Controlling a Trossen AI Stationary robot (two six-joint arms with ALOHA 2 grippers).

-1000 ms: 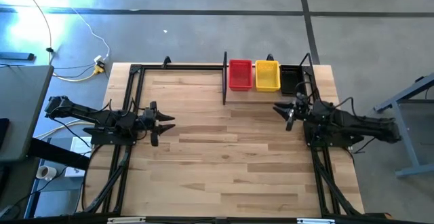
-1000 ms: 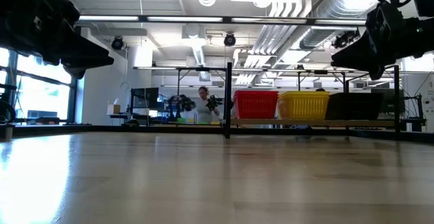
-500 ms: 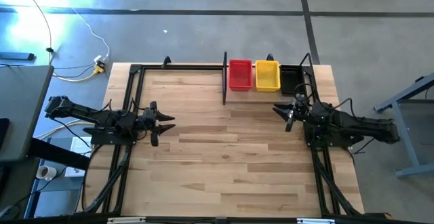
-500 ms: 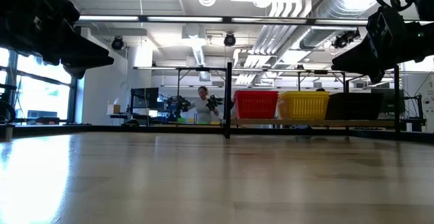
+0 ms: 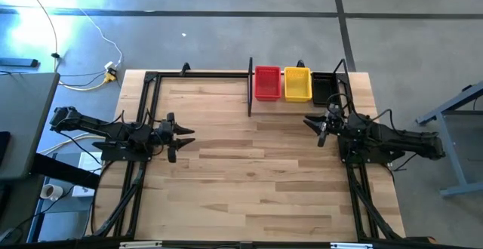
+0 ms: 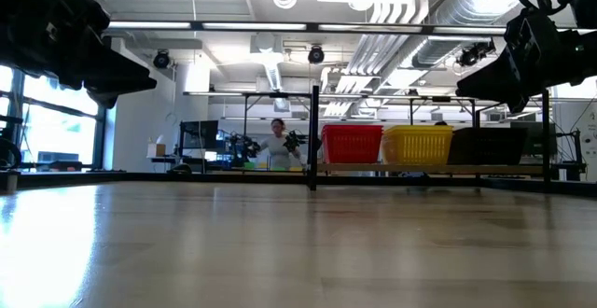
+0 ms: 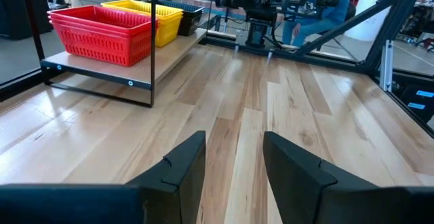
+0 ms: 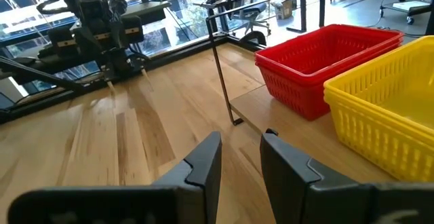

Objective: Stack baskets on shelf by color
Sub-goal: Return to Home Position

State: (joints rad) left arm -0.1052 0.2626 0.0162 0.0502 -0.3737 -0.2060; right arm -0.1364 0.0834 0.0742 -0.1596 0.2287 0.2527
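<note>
On the shelf (image 5: pixel 272 100) at the table's far right, a red stack of baskets (image 5: pixel 267 82), a yellow stack (image 5: pixel 297 84) and a black stack (image 5: pixel 324 89) stand side by side on the light-wood board. My left gripper (image 5: pixel 189 136) hovers open at the table's left edge, pointing toward the table's right edge, far from the shelf. My right gripper (image 5: pixel 312 125) hovers open just near of the black stack, pointing toward the table's left edge. Each wrist view shows a clear gap between that arm's own fingers, left (image 7: pixel 234 159) and right (image 8: pixel 241 157), with nothing in it.
A black metal frame (image 5: pixel 151 79) runs along the table's left, far and right edges. The shelf's upright black end post (image 5: pixel 250 87) stands left of the red stack. The wooden tabletop (image 5: pixel 249 173) lies between the arms. A person (image 6: pixel 277 143) is in the room behind.
</note>
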